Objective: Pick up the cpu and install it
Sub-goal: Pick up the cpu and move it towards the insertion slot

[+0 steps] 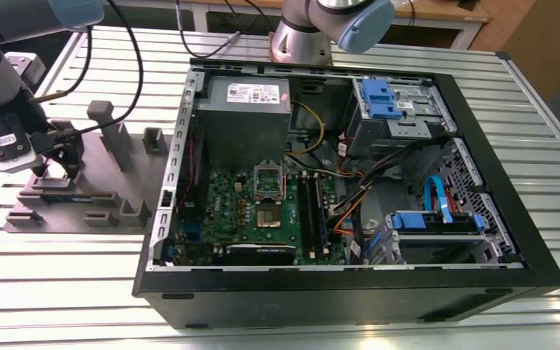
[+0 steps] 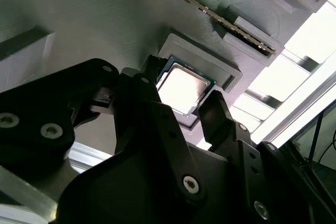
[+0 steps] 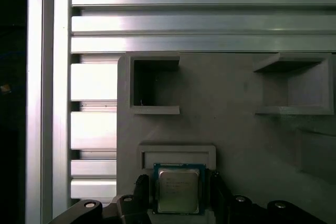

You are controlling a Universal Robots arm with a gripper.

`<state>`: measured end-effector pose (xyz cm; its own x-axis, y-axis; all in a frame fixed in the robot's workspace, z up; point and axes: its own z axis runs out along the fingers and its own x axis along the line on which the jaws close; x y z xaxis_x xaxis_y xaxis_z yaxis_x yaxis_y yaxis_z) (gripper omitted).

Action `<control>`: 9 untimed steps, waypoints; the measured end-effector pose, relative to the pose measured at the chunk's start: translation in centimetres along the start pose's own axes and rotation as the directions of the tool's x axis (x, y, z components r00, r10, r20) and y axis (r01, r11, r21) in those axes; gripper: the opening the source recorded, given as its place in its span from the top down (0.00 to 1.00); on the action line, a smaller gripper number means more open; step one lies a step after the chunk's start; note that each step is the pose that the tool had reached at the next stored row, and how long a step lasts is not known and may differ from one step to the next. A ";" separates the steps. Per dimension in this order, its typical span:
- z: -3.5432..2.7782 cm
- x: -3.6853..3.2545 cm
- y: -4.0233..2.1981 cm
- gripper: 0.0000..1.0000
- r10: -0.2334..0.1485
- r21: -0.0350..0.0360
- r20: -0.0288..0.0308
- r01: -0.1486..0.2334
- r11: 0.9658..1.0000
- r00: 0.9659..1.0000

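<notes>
The cpu [image 3: 178, 191] is a small square chip with a silver top and a thin greenish rim. It lies flat in a shallow pocket of the grey parts fixture [image 3: 236, 124]. My gripper [image 3: 178, 195] hangs low over it, one black finger close on each side, and the chip still rests in its pocket. In the second wrist view the cpu [image 2: 182, 89] shows between the same fingers [image 2: 218, 111]. In the exterior view the gripper [image 1: 56, 169] is at the fixture [image 1: 76, 208], left of the open computer case [image 1: 358, 292], where the motherboard socket [image 1: 268, 216] lies uncovered.
Upright grey posts [image 1: 113, 135] and slots stand on the fixture. A long thin memory stick [image 2: 210, 11] lies in a slot near the cpu pocket. Inside the case are a grey power supply [image 1: 249, 109], blue drive bays [image 1: 382, 98] and loose cables. A second arm's base [image 1: 305, 40] stands behind the case.
</notes>
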<state>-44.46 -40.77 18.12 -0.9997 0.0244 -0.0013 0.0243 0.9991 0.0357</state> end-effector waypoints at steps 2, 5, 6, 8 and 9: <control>0.01 0.14 0.01 0.42 0.000 0.000 0.006 0.000 1.000 1.000; 0.01 0.24 0.01 0.42 0.000 0.000 0.010 0.000 1.000 1.000; 0.00 0.25 0.01 0.42 0.000 0.000 0.010 0.000 1.000 1.000; -0.02 0.25 0.02 0.42 0.000 0.000 0.010 0.000 1.000 1.000; -0.08 0.26 0.02 0.42 0.000 0.000 0.010 0.000 1.000 1.000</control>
<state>-44.73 -40.75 18.20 -0.9996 0.0243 -0.0113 0.0239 0.9991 0.0359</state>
